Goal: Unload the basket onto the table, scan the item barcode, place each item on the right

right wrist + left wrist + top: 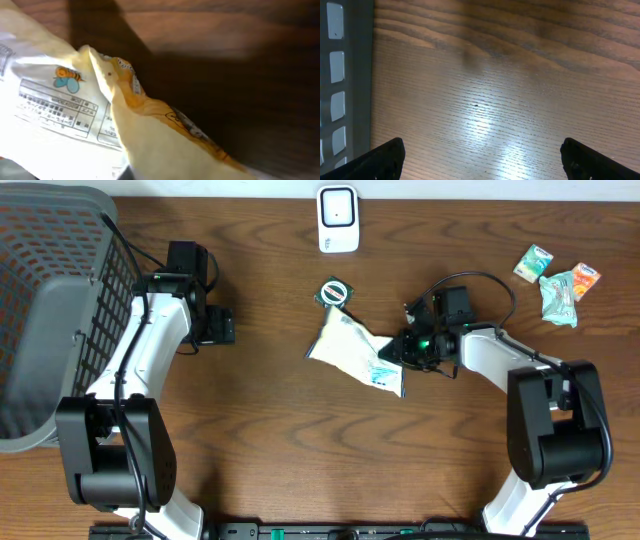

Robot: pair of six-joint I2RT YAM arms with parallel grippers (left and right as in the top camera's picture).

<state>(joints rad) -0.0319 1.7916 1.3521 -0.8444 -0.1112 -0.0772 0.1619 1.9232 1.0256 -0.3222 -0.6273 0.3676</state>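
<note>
The item, a white and yellow packet, lies at the table's middle, its printed label facing up. My right gripper is at the packet's right end and shut on that edge. In the right wrist view the crumpled packet fills the lower frame and hides the fingers. A white scanner stands at the back edge, above the packet. My left gripper is open over bare wood at the left; both fingertips stand far apart with nothing between them.
A grey mesh basket stands at the far left, its wall close beside the left gripper. A small square packet lies just above the item. Three small snack packets lie at the back right.
</note>
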